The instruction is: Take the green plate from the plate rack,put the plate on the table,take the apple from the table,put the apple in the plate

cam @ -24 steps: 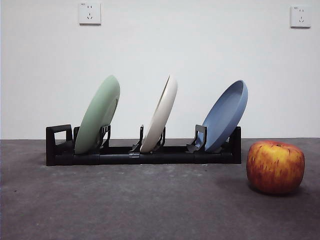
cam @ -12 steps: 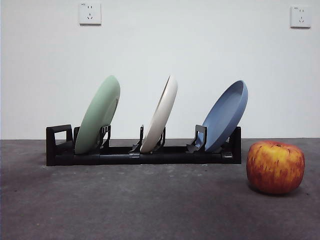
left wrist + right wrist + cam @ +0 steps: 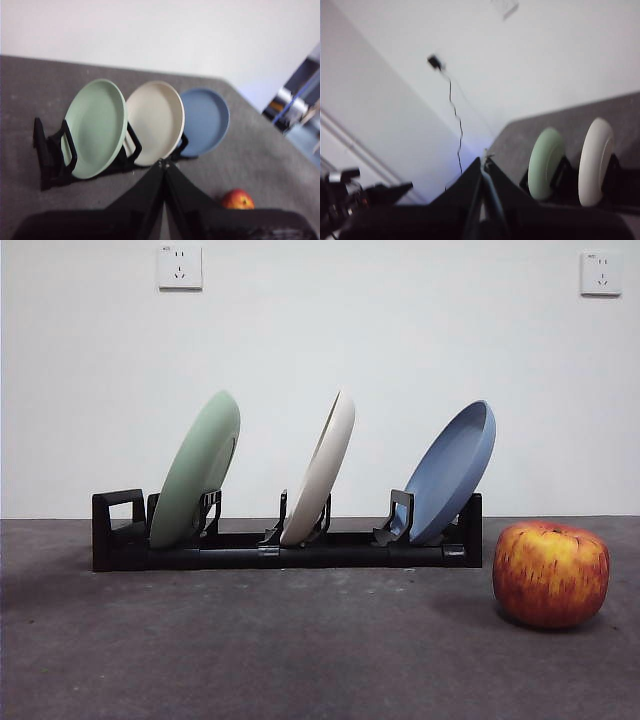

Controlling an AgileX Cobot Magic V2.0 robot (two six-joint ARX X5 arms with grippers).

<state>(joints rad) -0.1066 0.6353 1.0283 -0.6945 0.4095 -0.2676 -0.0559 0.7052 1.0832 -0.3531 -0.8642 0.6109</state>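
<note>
The green plate (image 3: 197, 472) leans in the left slot of the black plate rack (image 3: 280, 548) on the dark grey table (image 3: 300, 650). It also shows in the left wrist view (image 3: 96, 127) and the right wrist view (image 3: 546, 163). The red and yellow apple (image 3: 551, 573) sits on the table right of the rack and shows small in the left wrist view (image 3: 238, 200). My left gripper (image 3: 163, 164) is shut and empty, held back from the rack. My right gripper (image 3: 484, 161) is shut and empty, far from the rack. Neither arm shows in the front view.
A cream-white plate (image 3: 320, 470) leans in the rack's middle slot and a blue plate (image 3: 450, 472) in its right slot. A white wall with two sockets stands behind the table. A cable hangs on the wall in the right wrist view (image 3: 454, 115).
</note>
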